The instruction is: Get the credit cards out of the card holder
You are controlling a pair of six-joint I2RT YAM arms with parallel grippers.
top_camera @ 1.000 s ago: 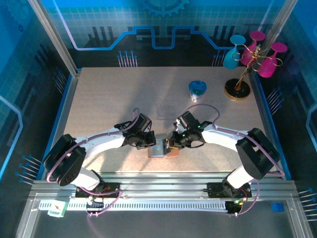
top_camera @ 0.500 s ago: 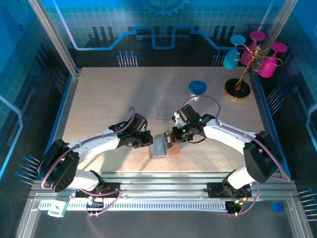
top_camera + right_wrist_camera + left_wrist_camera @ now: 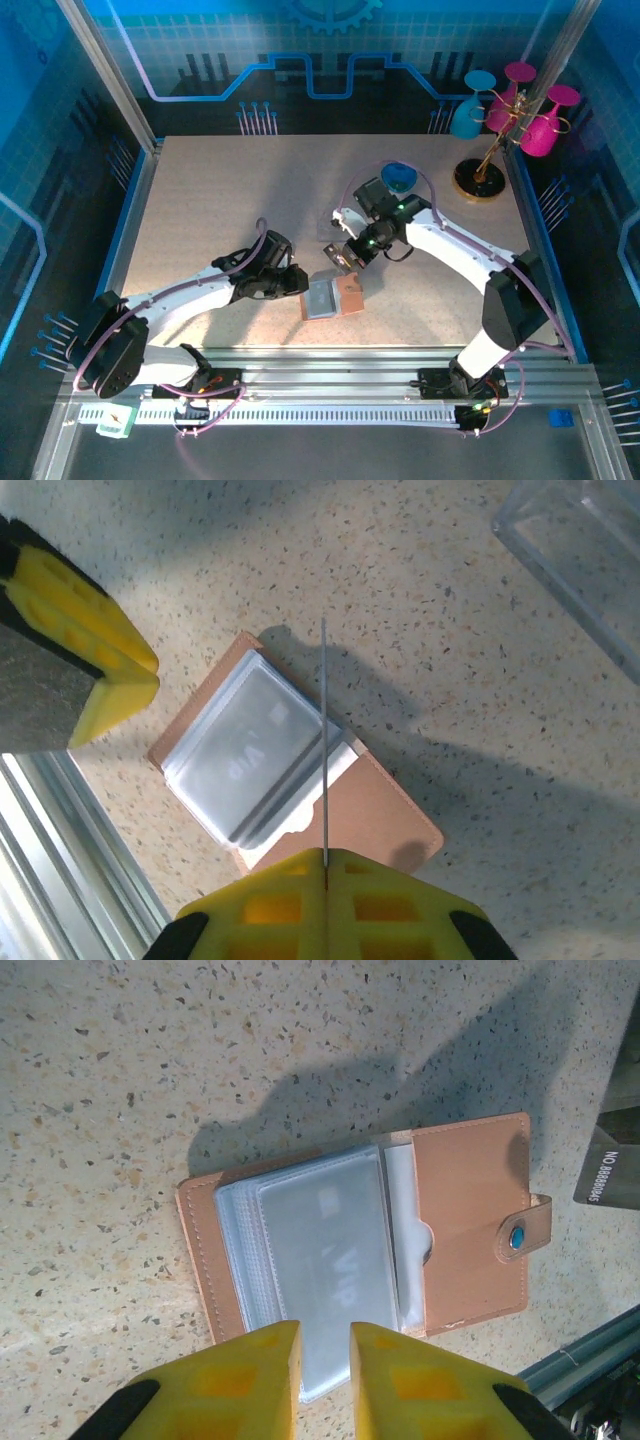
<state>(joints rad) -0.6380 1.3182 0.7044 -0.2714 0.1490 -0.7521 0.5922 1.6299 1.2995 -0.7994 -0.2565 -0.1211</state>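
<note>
The tan card holder point(image 3: 345, 296) lies open on the table, its clear sleeves point(image 3: 320, 1250) showing a pale card marked VIP. My right gripper point(image 3: 340, 256) is shut on a dark grey credit card point(image 3: 608, 1165), lifted clear above the card holder point(image 3: 375, 825). That card point(image 3: 324, 740) shows edge-on as a thin line rising from the right gripper point(image 3: 325, 858). My left gripper point(image 3: 325, 1345) hangs over the near edge of the sleeves with a narrow gap between its yellow fingers, holding nothing. In the top view the left gripper point(image 3: 297, 285) sits just left of the holder.
A clear plastic box point(image 3: 335, 222) lies behind the holder, close to the right arm point(image 3: 580, 540). A blue cup point(image 3: 399, 180) and a stand of coloured glasses point(image 3: 490, 150) are at the back right. An aluminium rail point(image 3: 90, 870) runs along the near edge.
The right gripper has drawn the dark card out of the holder and lifted it back and away. The left gripper's jaws have parted slightly and let go of the holder.
</note>
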